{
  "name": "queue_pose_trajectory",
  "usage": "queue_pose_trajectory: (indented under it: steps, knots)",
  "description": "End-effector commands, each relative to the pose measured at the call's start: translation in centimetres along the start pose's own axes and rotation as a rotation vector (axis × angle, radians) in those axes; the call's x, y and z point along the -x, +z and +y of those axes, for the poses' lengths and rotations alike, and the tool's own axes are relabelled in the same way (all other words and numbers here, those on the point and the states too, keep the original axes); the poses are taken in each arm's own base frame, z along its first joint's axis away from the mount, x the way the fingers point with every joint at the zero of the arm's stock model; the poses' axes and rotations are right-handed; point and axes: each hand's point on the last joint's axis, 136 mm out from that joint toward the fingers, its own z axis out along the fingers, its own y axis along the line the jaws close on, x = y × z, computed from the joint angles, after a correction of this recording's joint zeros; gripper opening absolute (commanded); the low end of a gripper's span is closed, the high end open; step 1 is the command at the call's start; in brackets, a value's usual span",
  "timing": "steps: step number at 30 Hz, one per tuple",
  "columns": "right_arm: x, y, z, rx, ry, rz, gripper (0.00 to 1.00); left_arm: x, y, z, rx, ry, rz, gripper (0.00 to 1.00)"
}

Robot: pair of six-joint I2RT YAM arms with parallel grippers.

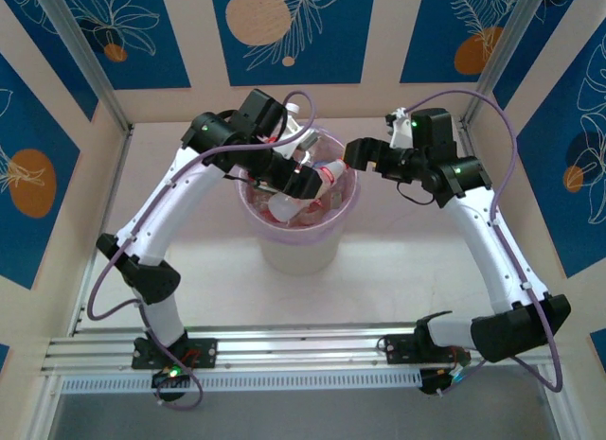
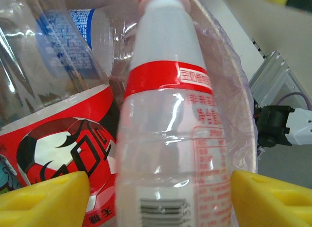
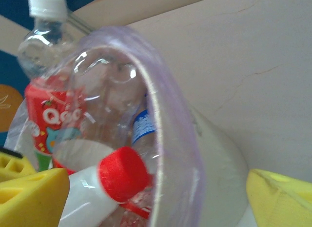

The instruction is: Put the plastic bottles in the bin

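Two pincers are at the bin. The left pincer (image 2: 160,174) is released: its yellow fingers (image 2: 44,200) stand either side of a red-banded bottle (image 2: 170,119). The finger at the left of the wrist view is plainly off the bottle and the other is just beside it, so nothing is clamped. That bottle lies on the heap inside the bin (image 1: 295,255), close to the rim. The right pincer (image 3: 157,188) is released too, wide and empty, with the bin's rim and purplish liner (image 3: 173,119) between its fingers.

The heap looks high. The red-banded bottle rests on rounded, slippery bottles, so it could slide or roll over the rim onto the surface (image 1: 407,270), above all if a finger brushes it as the left pincer pulls away. A white-capped bottle (image 3: 44,61) rises above the rim and looks ready to topple out. The right pincer, straddling the rim, could snag the liner and drag or tip the bin.

Counted: two arms, two pincers, one bin, one liner. I can tell four bottles apart for certain:
- the red-banded one
- a football-label bottle (image 2: 58,149)
- a blue-labelled bottle (image 2: 80,27)
- the white-capped one

The pile hides any others.
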Motion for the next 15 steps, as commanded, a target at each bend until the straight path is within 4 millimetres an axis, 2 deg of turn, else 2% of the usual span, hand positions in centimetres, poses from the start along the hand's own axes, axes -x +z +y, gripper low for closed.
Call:
queue_pose_trajectory:
  steps: [1, 5, 8, 10, 15]
  knots:
    - [0.0, -1.3, 1.4, 0.002, -0.05, -0.005, 0.91, 0.3, -2.1, -1.3, -0.011, 0.036, -0.067, 0.76]
    - [-0.5, -2.5, 2.5, 0.014, -0.082, -0.015, 0.83, 0.1, -2.9, -1.2, 0.006, 0.043, -0.088, 0.75]
    - [-1.1, -3.1, 3.6, 0.028, -0.112, -0.008, 0.68, 0.1, -3.6, -1.5, 0.003, 0.048, -0.118, 0.72]
    - [-1.5, -3.2, 3.8, 0.018, -0.126, 0.002, 0.61, 0.1, -3.8, -1.7, -0.009, 0.047, -0.136, 0.66]
    - [-2.6, -2.5, 4.3, 0.017, -0.146, 0.04, 0.54, -1.1, -2.6, -1.2, -0.018, 0.009, -0.092, 0.56]
